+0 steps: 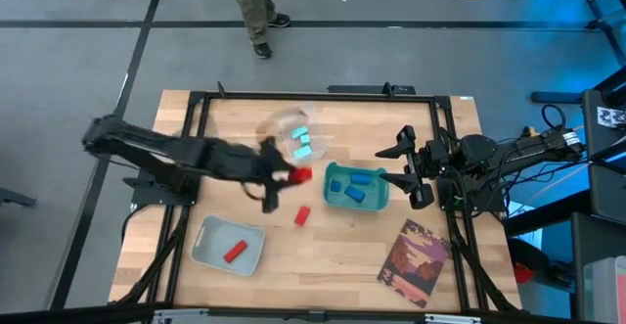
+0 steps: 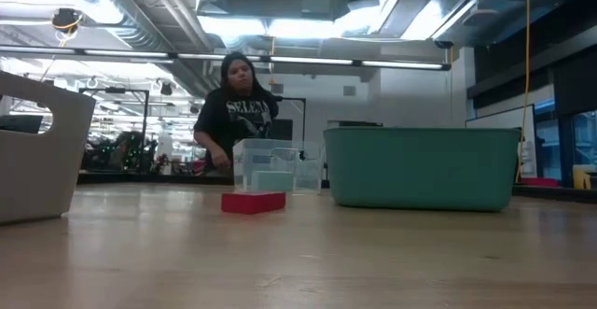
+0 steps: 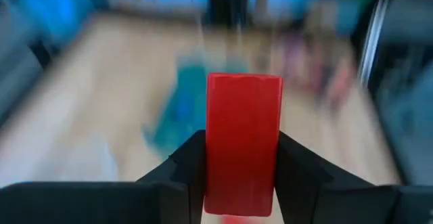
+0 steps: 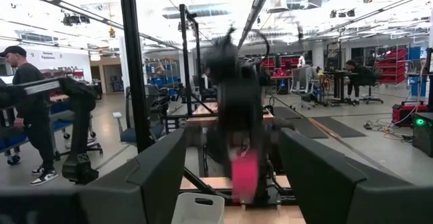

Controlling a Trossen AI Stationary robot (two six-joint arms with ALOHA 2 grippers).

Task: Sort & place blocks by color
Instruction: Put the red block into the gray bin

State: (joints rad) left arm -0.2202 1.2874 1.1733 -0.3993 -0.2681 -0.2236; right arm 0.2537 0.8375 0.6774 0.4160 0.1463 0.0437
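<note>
My left gripper (image 1: 291,177) hangs over the table's middle, shut on a red block (image 1: 304,175). A second red block (image 1: 302,214) lies flat on the wood just nearer, and a third (image 1: 234,252) lies in the grey tray (image 1: 210,255). Darker blue blocks (image 1: 356,180) lie in the teal bin (image 1: 380,199). Light cyan blocks (image 1: 301,140) sit in a clear tub (image 1: 279,126) at the far middle. My right gripper (image 1: 394,165) waits open above the table, right of the bin. My left gripper pinches the red block by its two long sides (image 3: 215,163) between its two fingers (image 3: 186,173). The block lies along the fingers and its free end (image 3: 243,88) sticks out past their tips. The fingers reach from the table's left, slanting down. The block is lifted clear of the table.
A picture book (image 1: 415,262) lies at the near right. A person (image 2: 238,113) stands beyond the far edge. Bare wood shows between the grey tray and the book, and at the far left corner.
</note>
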